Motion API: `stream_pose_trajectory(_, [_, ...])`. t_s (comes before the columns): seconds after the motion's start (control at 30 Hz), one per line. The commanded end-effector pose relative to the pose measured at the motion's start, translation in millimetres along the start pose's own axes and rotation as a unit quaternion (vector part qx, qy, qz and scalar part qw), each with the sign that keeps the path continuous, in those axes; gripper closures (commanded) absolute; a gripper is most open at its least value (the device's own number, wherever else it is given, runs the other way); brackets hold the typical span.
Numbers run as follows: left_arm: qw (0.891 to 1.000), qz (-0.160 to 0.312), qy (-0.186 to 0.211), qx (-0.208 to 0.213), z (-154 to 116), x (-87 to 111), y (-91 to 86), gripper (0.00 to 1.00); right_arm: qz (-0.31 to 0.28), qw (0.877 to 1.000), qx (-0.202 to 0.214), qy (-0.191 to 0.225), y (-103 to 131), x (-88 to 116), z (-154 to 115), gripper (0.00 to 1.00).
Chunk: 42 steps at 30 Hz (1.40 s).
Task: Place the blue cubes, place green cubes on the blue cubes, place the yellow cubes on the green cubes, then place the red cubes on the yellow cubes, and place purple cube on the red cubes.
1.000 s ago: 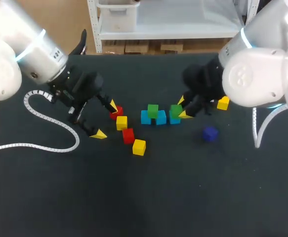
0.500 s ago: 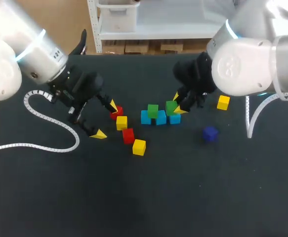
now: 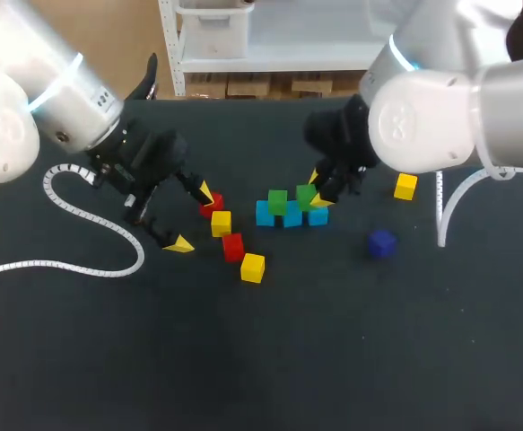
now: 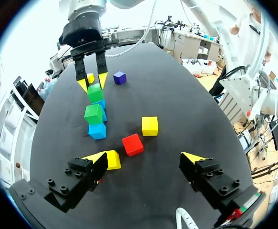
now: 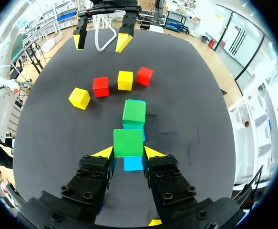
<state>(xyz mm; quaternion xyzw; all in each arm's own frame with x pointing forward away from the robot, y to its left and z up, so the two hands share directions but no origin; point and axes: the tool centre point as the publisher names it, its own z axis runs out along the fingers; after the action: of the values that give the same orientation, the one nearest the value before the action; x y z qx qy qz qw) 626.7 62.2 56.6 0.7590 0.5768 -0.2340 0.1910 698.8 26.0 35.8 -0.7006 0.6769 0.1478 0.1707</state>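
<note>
Three blue cubes [image 3: 292,216] stand in a row at the table's middle. One green cube [image 3: 277,201] rests on the row's left part. My right gripper [image 3: 316,189] is shut on a second green cube [image 3: 306,195] [image 5: 128,142], held just above the row's right part, with a blue cube [image 5: 133,163] showing under it. My left gripper [image 3: 194,217] [image 4: 146,160] stands open to the left, beside a red cube [image 3: 211,207] and a yellow cube [image 3: 221,223] without holding either. Another red cube [image 3: 232,246] and yellow cube [image 3: 252,268] lie nearby.
A purple cube [image 3: 382,243] lies right of the row, toward the front. A single yellow cube [image 3: 405,187] sits further right, behind it. A white coiled cable [image 3: 82,215] trails from my left arm across the table's left side.
My right gripper has carried the green cube leftward, from the row's right end to above the blue cubes. My left arm and the loose cubes have stayed put.
</note>
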Motion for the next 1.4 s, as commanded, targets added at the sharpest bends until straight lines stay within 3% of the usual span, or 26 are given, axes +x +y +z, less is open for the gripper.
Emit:
stream_pose_trajectory(0.03, [1.0,0.001,0.0,0.001,0.3,1.1,1.7,0.0,0.004,1.0,0.0,0.004,-4.8,1.1,4.0,1.0])
stream_pose_trajectory(1.4, [1.0,0.001,0.0,0.001,0.3,1.1,1.7,0.0,0.025,1.0,-0.003,0.001,-10.9,9.4,13.7,1.0])
